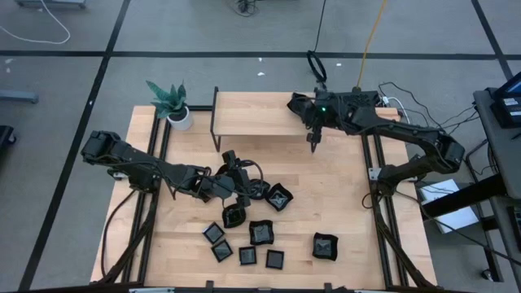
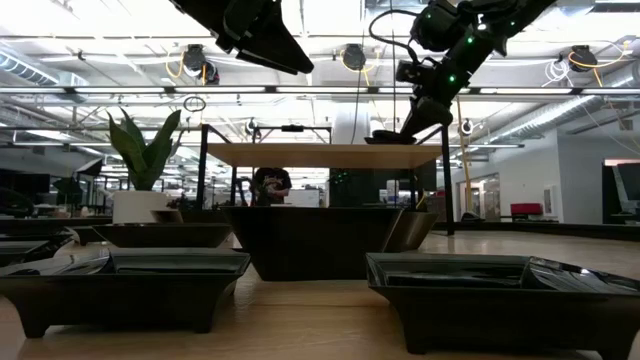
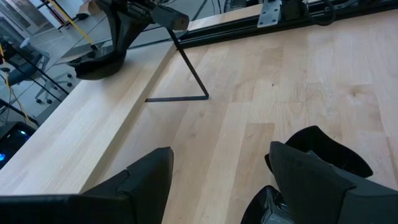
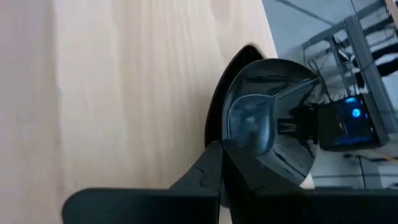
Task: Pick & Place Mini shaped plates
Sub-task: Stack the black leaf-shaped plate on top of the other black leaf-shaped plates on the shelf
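No writing reads. The right gripper clamps a glossy black rounded mini plate over the raised wooden shelf; the left gripper gapes above the table.

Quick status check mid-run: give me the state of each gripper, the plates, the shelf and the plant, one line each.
right gripper: shut on a plate, over the shelf's right end.
left gripper: open, empty, above the plate cluster.
shelf: upright, holding that plate.
loose plates: about nine, right side up on the table.
plant: upright at the back left corner.
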